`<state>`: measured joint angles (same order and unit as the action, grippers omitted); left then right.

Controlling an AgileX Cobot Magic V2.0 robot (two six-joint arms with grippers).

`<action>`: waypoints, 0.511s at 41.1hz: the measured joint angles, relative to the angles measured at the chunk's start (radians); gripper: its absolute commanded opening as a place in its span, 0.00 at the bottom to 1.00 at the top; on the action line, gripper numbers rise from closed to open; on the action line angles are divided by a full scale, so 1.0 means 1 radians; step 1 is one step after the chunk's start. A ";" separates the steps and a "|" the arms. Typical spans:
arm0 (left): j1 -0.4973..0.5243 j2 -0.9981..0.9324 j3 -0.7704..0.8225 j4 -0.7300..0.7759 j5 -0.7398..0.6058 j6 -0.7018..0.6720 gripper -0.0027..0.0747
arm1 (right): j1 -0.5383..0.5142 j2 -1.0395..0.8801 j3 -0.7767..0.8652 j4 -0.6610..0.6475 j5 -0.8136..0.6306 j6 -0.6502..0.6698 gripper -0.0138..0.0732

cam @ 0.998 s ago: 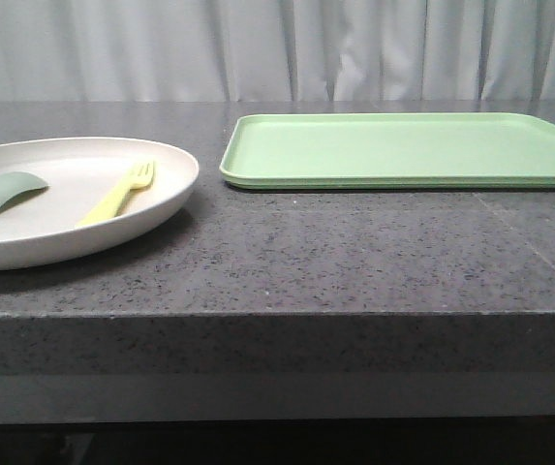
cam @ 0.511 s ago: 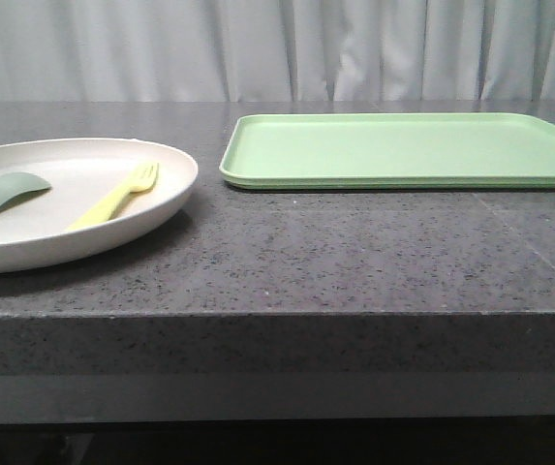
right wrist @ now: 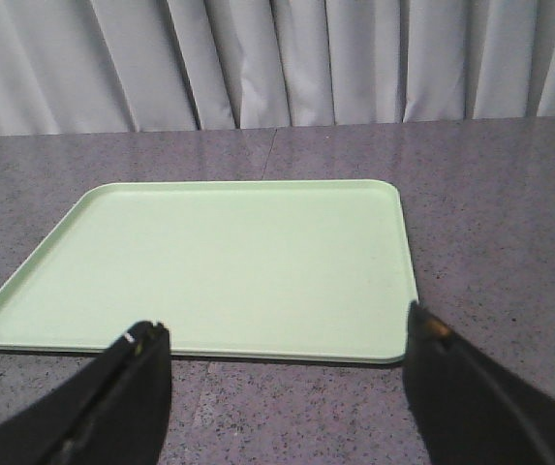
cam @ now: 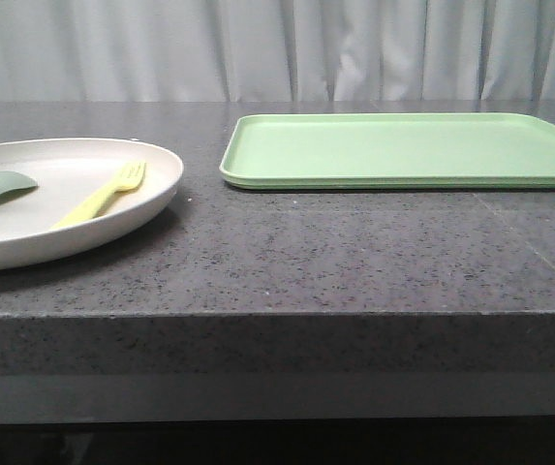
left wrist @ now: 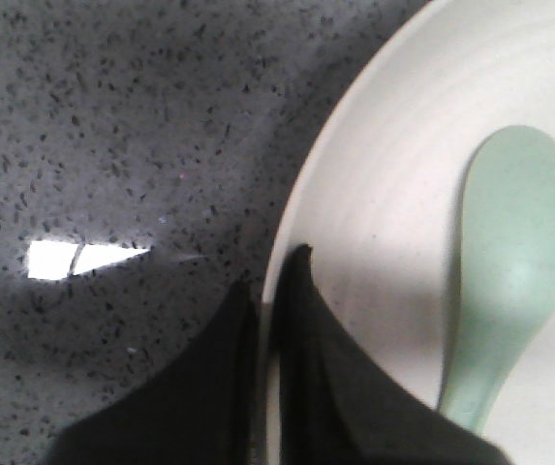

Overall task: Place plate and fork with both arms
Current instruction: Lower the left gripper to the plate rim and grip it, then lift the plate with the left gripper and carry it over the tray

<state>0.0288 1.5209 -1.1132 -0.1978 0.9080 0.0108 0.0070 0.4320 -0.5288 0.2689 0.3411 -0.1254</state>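
Apparently left gripper [left wrist: 269,291] pinches plate [cam: 74,218] rim at counter's [cam: 354,252] left edge w/ fork [cam: 100,194] aboard; right gripper [right wrist: 287,339] spread, empty, facing tray [right wrist: 219,262].

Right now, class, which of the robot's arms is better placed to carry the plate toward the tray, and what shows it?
The left. Its end effector is pinched on the plate's rim, while the right end effector hangs open facing the green tray, holding nothing.
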 measured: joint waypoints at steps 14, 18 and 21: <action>0.098 -0.065 -0.046 -0.318 0.041 0.220 0.01 | 0.000 0.000 0.000 0.000 0.000 0.000 0.76; 0.090 -0.065 -0.096 -0.373 0.048 0.239 0.01 | 0.000 0.000 0.000 0.000 0.000 0.000 0.76; 0.064 -0.063 -0.142 -0.383 0.053 0.245 0.01 | 0.000 0.000 0.000 0.000 0.000 0.000 0.76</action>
<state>0.0932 1.4580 -1.2550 -0.5813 0.9605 0.2557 0.0070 0.4320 -0.5288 0.2689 0.3411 -0.1254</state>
